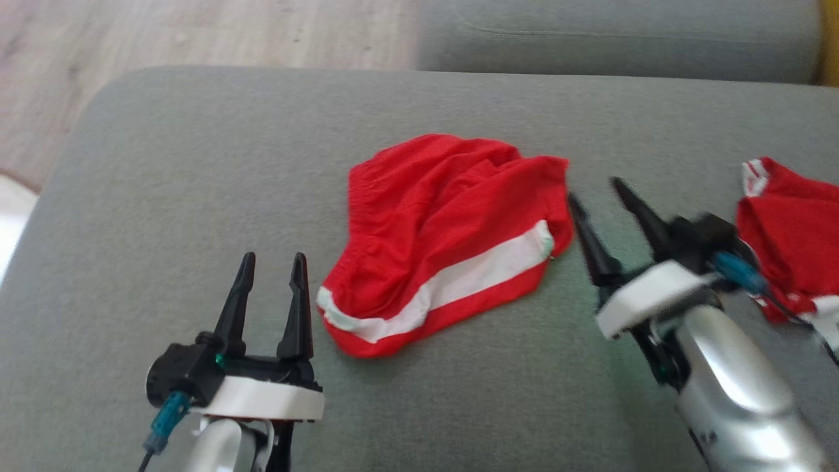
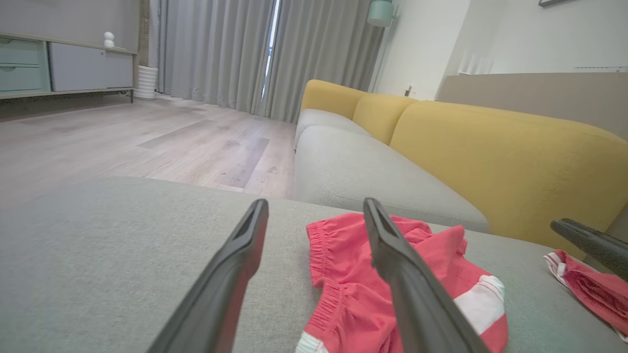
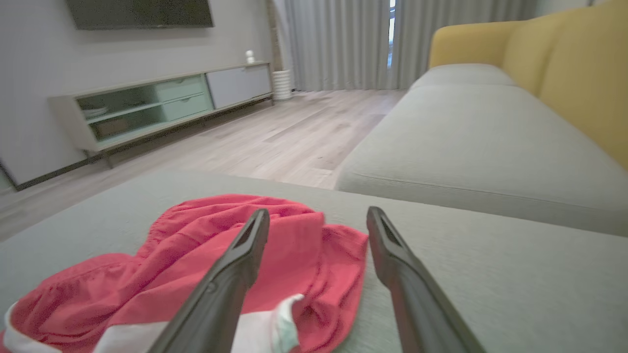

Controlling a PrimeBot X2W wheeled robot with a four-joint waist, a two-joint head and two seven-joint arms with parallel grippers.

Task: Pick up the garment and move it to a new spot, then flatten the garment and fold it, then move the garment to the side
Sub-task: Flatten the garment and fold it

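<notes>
A red garment (image 1: pixel 446 229) with a white stripe lies crumpled on the grey sofa cushion (image 1: pixel 196 183), in the middle of the head view. My left gripper (image 1: pixel 271 263) stands open and empty just left of the garment's lower corner. On the other side, my right gripper (image 1: pixel 593 190) is open, its fingertips right beside the garment's right edge, holding nothing. Through the left wrist view the garment (image 2: pixel 353 294) lies behind my right finger. The right wrist view looks over the garment (image 3: pixel 196 255) from its right side.
A second red and white cloth (image 1: pixel 793 236) lies at the cushion's right edge, behind my right arm. A further grey sofa seat (image 1: pixel 616 33) lies beyond, with a yellow backrest (image 2: pixel 500 162). Wooden floor (image 1: pixel 196 33) is past the cushion's left and far edges.
</notes>
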